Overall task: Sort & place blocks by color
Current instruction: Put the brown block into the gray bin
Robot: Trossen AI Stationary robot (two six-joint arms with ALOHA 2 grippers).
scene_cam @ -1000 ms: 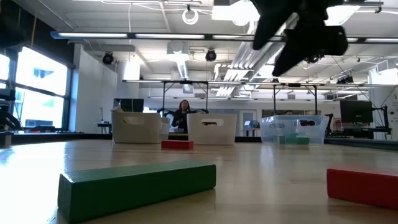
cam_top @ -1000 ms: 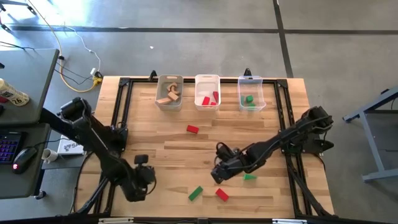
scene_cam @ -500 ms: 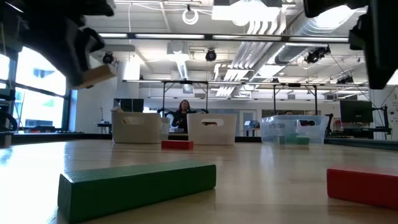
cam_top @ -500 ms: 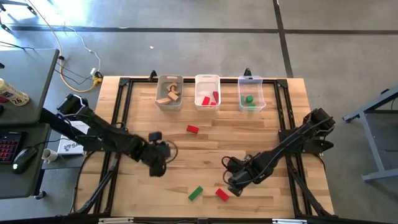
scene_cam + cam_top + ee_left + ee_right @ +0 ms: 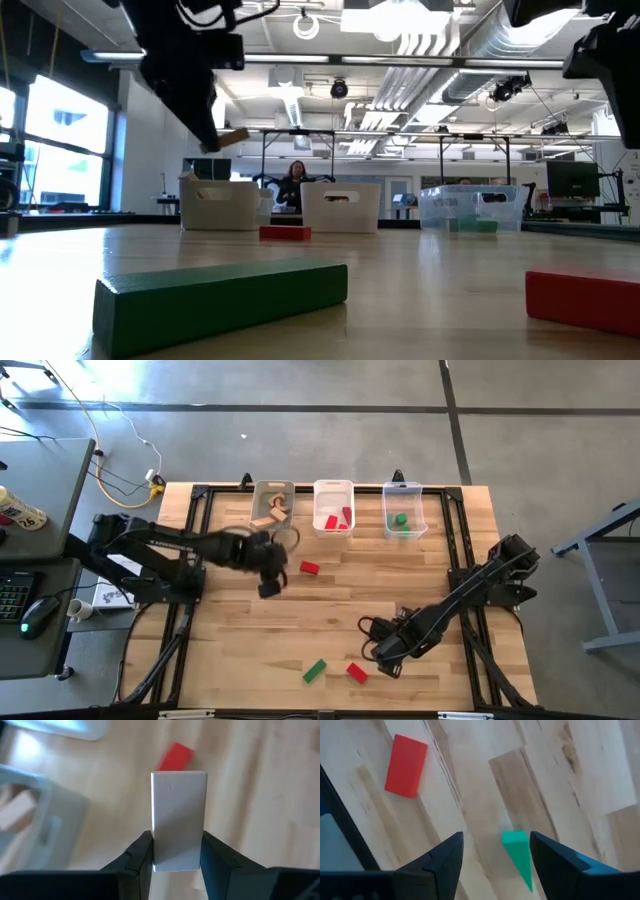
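My left gripper (image 5: 268, 567) is high over the table in front of the left bin, shut on a plain light-wood block (image 5: 179, 815). That block also shows in the low view (image 5: 233, 136). My right gripper (image 5: 386, 657) is low over the near right of the table and open. Its fingers are above a green wedge (image 5: 517, 851) that lies on the tabletop, without touching it. A red block (image 5: 309, 568), a green block (image 5: 315, 671) and another red block (image 5: 357, 672) lie flat on the table. My left gripper pinches the wood block between its two fingers (image 5: 142, 852), on the block's two long sides near one end (image 5: 177, 860). The rest of the block sticks out past the fingertips. The block is lifted clear of the table and tilted in the low view.
Three translucent bins stand along the far edge. The left one (image 5: 272, 510) holds wood pieces, the middle one (image 5: 333, 507) red blocks, and the right one (image 5: 404, 510) a green block. A black frame runs round the table (image 5: 190, 560). Bare wood lies mid-table.
My left gripper has swung from the near left corner up and toward the far edge, carrying the wood block to just in front of the left bin. My right gripper has moved toward the near edge and down over the green wedge.
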